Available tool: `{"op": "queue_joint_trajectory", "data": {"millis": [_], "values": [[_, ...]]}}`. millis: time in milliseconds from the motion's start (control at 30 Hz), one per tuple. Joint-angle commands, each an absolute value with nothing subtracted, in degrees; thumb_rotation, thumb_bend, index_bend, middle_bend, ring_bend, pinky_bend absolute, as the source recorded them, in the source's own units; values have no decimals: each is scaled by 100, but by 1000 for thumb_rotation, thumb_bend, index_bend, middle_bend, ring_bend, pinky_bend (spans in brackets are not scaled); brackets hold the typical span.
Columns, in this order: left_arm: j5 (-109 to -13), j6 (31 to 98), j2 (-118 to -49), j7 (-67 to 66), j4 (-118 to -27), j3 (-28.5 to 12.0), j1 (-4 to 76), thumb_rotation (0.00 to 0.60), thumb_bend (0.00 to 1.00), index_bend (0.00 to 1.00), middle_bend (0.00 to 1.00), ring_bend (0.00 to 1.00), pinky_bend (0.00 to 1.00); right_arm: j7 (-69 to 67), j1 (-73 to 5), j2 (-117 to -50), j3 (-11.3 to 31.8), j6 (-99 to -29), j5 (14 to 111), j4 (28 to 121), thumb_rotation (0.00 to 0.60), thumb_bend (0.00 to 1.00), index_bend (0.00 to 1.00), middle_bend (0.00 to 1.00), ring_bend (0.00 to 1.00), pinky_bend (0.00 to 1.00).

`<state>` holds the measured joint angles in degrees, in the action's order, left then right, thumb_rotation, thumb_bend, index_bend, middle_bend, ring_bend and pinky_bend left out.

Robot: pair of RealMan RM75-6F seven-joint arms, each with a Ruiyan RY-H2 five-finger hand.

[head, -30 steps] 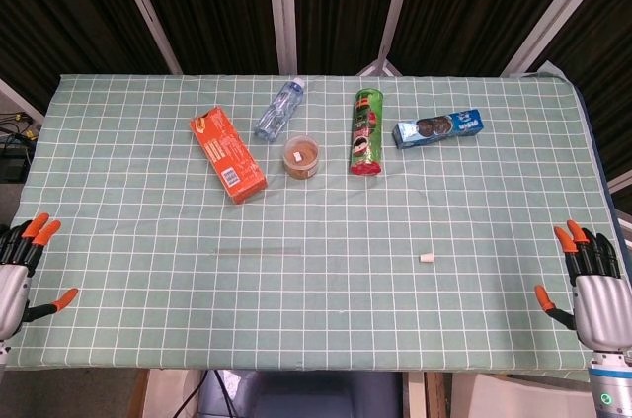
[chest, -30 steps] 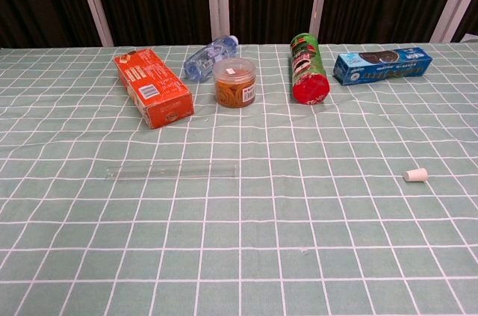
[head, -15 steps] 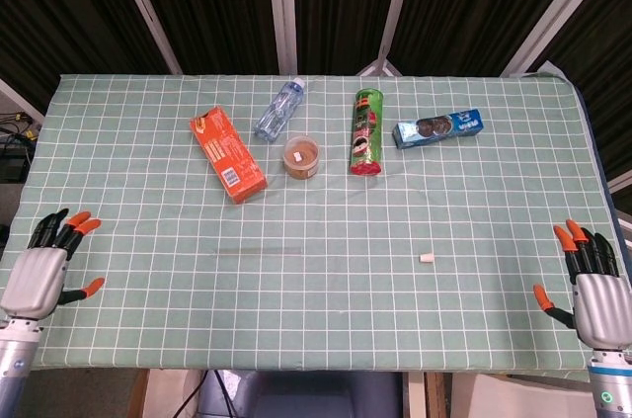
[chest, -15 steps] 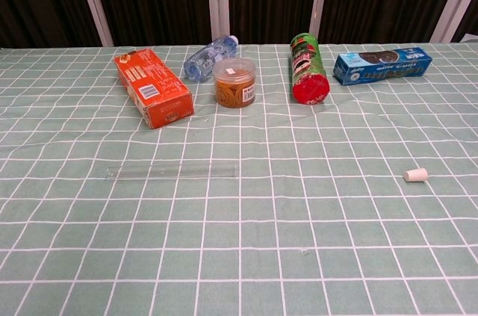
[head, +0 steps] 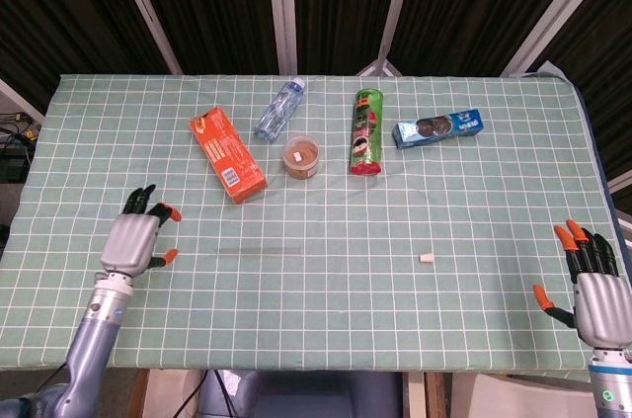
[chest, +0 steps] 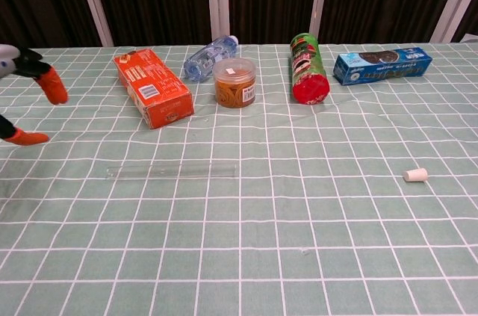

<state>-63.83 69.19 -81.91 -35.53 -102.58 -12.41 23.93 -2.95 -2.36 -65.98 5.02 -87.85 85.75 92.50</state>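
Note:
My left hand (head: 136,239) hovers over the table's left part, open and empty, its orange fingertips (chest: 51,86) entering the chest view at the left edge. A clear glass tube (head: 257,253) (chest: 172,171) lies flat to its right. The orange box (head: 228,154) (chest: 152,87) sits just beyond the hand. My right hand (head: 591,292) stays at the near right corner, open, holding nothing. A small white cap (head: 427,258) (chest: 415,175) lies well to its left.
Along the far middle lie a water bottle (head: 279,110), a round jar (head: 302,156) with a clear lid, a green chip can (head: 365,131) on its side and a blue cookie pack (head: 437,127). A green checked cloth (head: 336,309) covers the table.
My left hand has moved from the near left corner up and right over the table, toward the glass tube and orange box. The right hand has stayed put.

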Motion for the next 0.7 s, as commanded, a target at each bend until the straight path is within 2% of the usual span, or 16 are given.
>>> {"op": "queue_joint_trajectory", "data": {"millis": [33, 300, 700], "values": [[-5853, 6832, -8812, -4148, -9931, -1373, 2799, 600, 298, 406, 360, 5, 0, -320, -238, -6590, 506, -8775, 8562, 9252, 600, 337, 0, 0, 0, 0], [-5175, 7024, -9714, -4773, -9586, -1507, 3249, 600, 298, 408, 445, 43, 0, -404, -244, -6562, 505, -8735, 8539, 9265, 600, 336, 0, 0, 0, 0], [-4860, 7247, -10462, -5155, -9214, -1493, 3622, 600, 321, 442, 447, 44, 0, -507, -235, -6523, 488, -8742, 8569, 9276, 600, 336, 0, 0, 0, 0]]}}
